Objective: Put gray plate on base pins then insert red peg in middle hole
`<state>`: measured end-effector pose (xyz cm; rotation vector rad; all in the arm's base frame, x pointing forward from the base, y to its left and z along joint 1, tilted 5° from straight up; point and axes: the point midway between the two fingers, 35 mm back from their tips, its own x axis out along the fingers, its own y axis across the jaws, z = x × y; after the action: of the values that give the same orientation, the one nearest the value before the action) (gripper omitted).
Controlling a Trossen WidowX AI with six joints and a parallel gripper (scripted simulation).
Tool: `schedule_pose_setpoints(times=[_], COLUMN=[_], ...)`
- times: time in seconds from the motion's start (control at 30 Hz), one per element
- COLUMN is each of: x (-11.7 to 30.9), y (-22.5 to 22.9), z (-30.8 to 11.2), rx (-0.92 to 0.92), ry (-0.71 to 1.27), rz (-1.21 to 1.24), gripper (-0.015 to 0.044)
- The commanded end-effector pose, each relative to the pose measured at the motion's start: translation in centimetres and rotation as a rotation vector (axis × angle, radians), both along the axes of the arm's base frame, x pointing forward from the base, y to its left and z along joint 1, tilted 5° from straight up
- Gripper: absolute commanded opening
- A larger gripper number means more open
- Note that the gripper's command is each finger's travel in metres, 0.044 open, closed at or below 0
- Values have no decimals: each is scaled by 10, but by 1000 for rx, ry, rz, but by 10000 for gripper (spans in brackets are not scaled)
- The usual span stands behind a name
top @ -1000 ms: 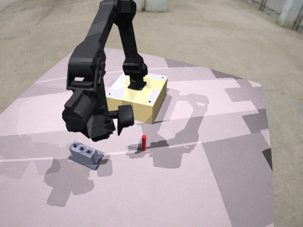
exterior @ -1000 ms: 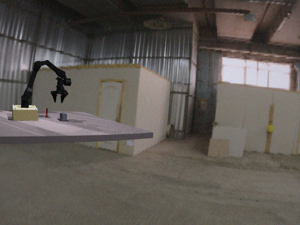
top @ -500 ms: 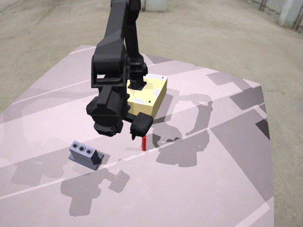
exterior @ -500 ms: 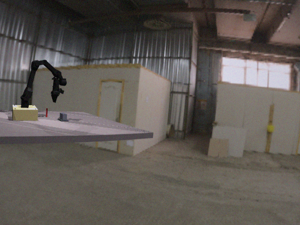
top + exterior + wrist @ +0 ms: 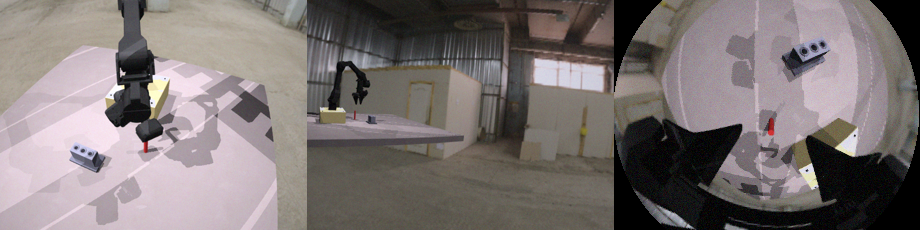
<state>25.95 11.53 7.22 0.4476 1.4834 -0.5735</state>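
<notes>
The gray plate (image 5: 84,158) (image 5: 372,119) (image 5: 815,56) is block-like, with three open holes in a row on top. It sits on the darker gray base (image 5: 100,161) (image 5: 790,65) and looks level; the pins are hidden. The red peg (image 5: 145,147) (image 5: 355,115) (image 5: 771,127) stands upright on the table, apart from the base; in the top view a black gripper part covers its top. My gripper (image 5: 358,103) (image 5: 775,133) is open and empty. It points down above the peg, with a gap between fingertips and peg, and the peg shows between the fingers in the wrist view.
The yellow box (image 5: 160,102) (image 5: 332,117) (image 5: 838,131) with a white-patched top carries the arm and stands close behind the peg. The table (image 5: 199,199) (image 5: 419,133) has patches of shadow and light stripes. Its edge shows at the right in the top view.
</notes>
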Motion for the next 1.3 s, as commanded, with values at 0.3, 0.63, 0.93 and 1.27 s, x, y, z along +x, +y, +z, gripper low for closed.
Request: schedule_pose_setpoints(times=[0.3, 0.63, 0.93, 1.27], x=[-28, -26, -26, -25], y=[21, 17, 16, 16], z=[-1, -29, -44, -56], rx=[19, 19, 19, 19], ry=[-42, -42, -42, -42], rz=[-420, -420, -420, -420], gripper=[440, 440, 440, 440])
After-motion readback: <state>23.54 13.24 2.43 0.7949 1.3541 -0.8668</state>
